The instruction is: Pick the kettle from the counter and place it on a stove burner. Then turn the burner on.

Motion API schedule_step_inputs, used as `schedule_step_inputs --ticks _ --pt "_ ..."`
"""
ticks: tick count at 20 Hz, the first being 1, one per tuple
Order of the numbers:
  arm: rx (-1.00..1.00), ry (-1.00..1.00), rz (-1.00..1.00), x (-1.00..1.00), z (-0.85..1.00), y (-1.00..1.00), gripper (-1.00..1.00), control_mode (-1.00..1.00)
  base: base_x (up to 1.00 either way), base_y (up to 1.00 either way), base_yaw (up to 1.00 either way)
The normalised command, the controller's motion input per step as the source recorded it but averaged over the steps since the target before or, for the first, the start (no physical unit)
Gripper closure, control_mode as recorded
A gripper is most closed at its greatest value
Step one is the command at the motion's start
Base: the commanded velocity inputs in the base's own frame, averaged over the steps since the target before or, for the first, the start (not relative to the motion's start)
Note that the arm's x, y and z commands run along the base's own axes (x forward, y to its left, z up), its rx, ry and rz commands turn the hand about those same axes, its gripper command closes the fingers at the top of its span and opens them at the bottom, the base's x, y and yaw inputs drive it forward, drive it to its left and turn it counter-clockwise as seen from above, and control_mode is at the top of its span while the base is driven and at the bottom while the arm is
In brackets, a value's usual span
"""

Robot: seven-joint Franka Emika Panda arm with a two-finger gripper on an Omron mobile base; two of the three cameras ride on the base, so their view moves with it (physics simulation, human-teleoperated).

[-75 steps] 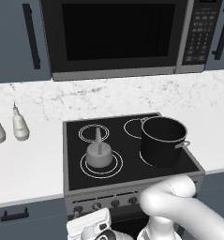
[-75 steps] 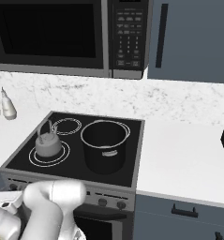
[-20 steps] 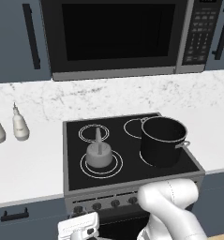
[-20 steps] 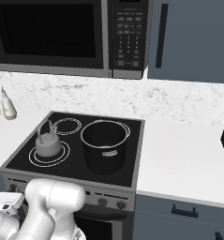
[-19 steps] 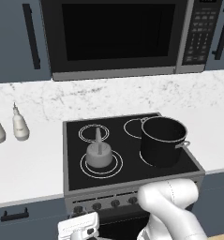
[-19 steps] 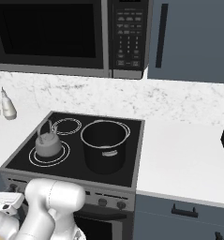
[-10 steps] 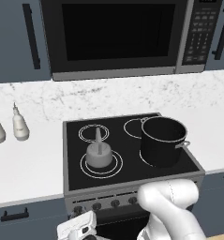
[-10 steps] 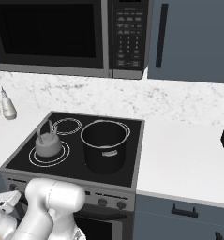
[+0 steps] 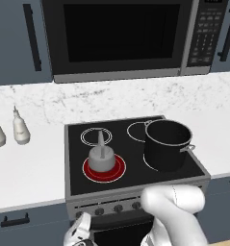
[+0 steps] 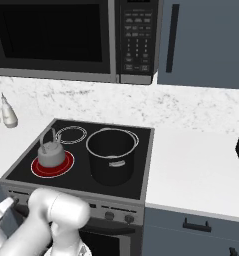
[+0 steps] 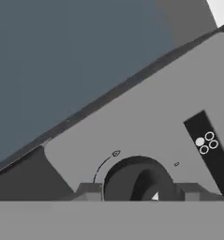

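- Kettle (image 9: 101, 160) in the left base view sits upright at the middle of the stove burner (image 9: 118, 169), whose ring glows red on the black cooktop (image 9: 78, 173); its thin handle rises straight up, so its long axis is vertical
- Relative to the kettle, the gripper (image 9: 78, 235) is well below and a little to the left, down at the stove's front panel beside the row of knobs (image 9: 118, 208); kettle and gripper are well apart
- A tall black pot (image 9: 167, 144) stands right of the kettle on the same cooktop, not touching it; two white bottles (image 9: 8, 132) stand far left of the kettle on the counter (image 9: 30, 168)
- In the right base view the kettle (image 10: 51, 152) again stands upright on the red-glowing burner (image 10: 63, 166), left of the black pot (image 10: 112, 155); a smaller double ring (image 10: 72, 134) lies just behind the kettle
- The microwave (image 10: 76, 37) hangs above and behind the kettle; its keypad markings are too small to read
- In the hand view, a dark round knob (image 11: 138, 180) on the grey panel sits between the two finger tips (image 11: 88, 191), very close to them; whether they clamp it or merely flank it I cannot tell
- A small black label with four white circles (image 11: 207, 142) lies right of and above that knob; no readable writing on it
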Motion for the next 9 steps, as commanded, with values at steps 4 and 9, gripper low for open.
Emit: schedule_step_inputs --ticks 4,9 --pt "-0.32 0.15 0.00 0.00 0.00 0.48 -1.00 -1.00 0.00 0.00 0.00" --pt "0.00 0.00 0.00 0.00 0.00 0.00 -1.00 -1.00 0.00 0.00 0.00"
